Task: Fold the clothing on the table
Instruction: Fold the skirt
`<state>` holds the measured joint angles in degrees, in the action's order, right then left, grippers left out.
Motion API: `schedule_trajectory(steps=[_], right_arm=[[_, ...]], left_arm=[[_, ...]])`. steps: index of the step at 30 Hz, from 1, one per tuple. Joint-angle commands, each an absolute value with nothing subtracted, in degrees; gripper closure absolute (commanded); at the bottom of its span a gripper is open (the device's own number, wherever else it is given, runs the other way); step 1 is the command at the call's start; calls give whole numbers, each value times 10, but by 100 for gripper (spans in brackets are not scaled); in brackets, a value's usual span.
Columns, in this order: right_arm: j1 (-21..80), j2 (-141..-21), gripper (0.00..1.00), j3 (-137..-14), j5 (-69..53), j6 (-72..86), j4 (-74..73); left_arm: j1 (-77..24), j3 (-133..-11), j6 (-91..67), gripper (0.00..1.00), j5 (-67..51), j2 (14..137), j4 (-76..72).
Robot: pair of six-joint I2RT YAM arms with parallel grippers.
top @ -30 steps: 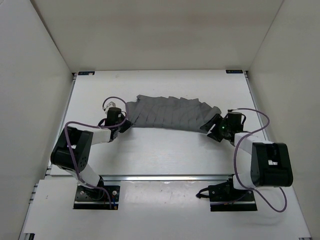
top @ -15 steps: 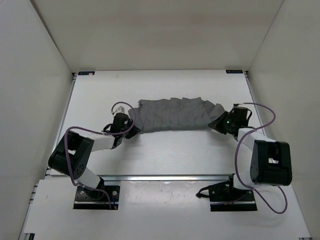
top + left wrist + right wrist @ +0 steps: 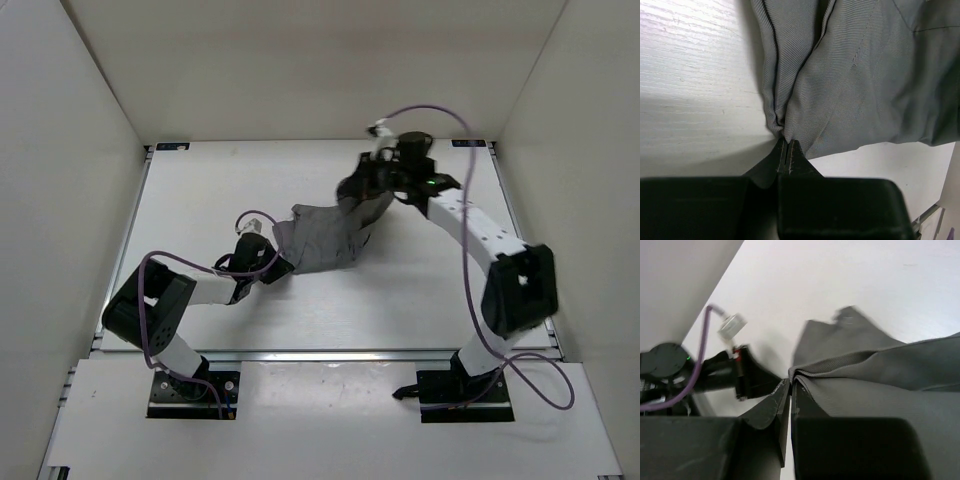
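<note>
The soft, wrinkled mid-grey fabric garment (image 3: 322,238) sits bunched around the middle of the large flat white table (image 3: 200,190). Its near-left corner is low on the surface and its far-right end is drawn up toward the far side. My left claw (image 3: 788,146) is pinched together on that near-left corner, right where the cloth gathers into a tight crease, with my fingertips close to the table top. My right claw (image 3: 790,383) is clamped on a ridge of folded cloth at the far-right end and holds it above the table. From there the fabric falls away in long smooth folds toward the left claw. Past that ridge, in my right wrist view, I can see the black end of my left arm (image 3: 747,377) lower down. My right arm (image 3: 470,225) reaches out far across the table, with a thin purple cable (image 3: 440,110) arching over it. Plain white walls (image 3: 300,60) close in the left, far and right sides.
</note>
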<state>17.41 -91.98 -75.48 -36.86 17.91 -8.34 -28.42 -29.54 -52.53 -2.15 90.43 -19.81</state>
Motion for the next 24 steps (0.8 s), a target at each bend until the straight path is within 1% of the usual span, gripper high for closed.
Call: schedule_trajectory(steps=[1, 4, 7, 11, 16, 18, 20, 22, 24], right_arm=[[272, -1016, 100, -830, -423, 103, -183], [331, -1078, 100, -866, -420, 91, -215], [371, -1108, 100, -832, -429, 104, -191], [388, -1129, 100, -773, -440, 133, -132], [390, -1166, 99, -780, -439, 134, -131], [391, -1178, 100, -801, -446, 132, -132], [389, -1173, 100, -812, -433, 136, -134], [389, -1145, 100, -795, -409, 153, -99], [385, -1088, 100, -764, -360, 163, -51]], left_arm=[[-279, -273, -526, 100, -22, 895, -188], [-273, -269, -522, 100, -23, 885, -184], [-266, -260, -519, 100, -29, 876, -182], [-259, -252, -516, 100, -27, 862, -182], [-260, -242, -514, 100, -31, 850, -180], [-263, -239, -512, 100, -34, 848, -172], [-266, -239, -509, 100, -31, 849, -169], [-266, -231, -505, 100, -34, 846, -166], [-263, -228, -505, 100, -37, 840, -168]])
